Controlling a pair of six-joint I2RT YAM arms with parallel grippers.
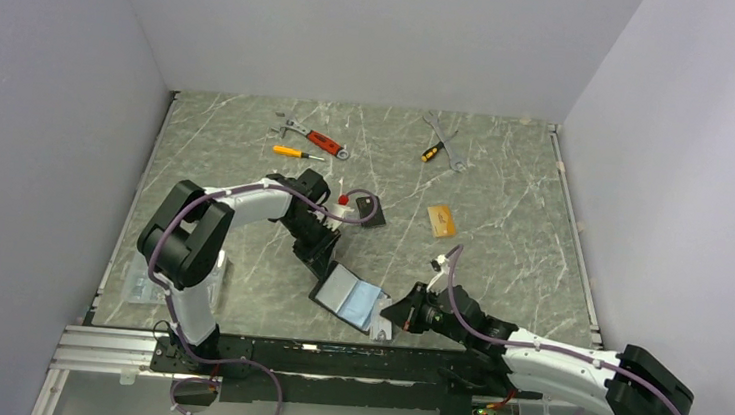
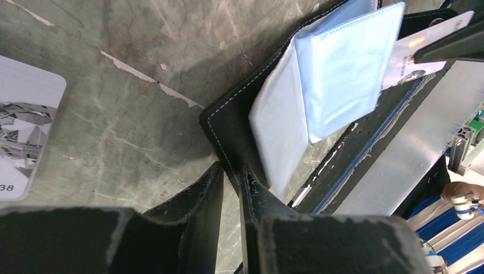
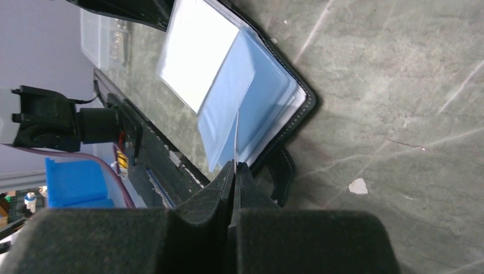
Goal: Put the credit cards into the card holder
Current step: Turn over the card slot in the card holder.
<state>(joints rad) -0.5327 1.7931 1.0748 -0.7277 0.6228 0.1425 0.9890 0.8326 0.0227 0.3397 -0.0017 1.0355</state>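
The card holder lies open near the table's front edge, a black cover with pale blue sleeves. My left gripper is at its far left corner, and its jaws pinch the black stitched cover edge. My right gripper is shut on a thin silver-white credit card. Seen edge-on, this credit card reaches in between the blue sleeves. A silver-grey card lies flat on the table. Farther back lie a gold-orange card and a black card.
Tools lie at the back: a red-handled wrench, a yellow screwdriver, a second wrench. A clear plastic box sits at the front left. The metal rail runs along the near edge, just in front of the holder.
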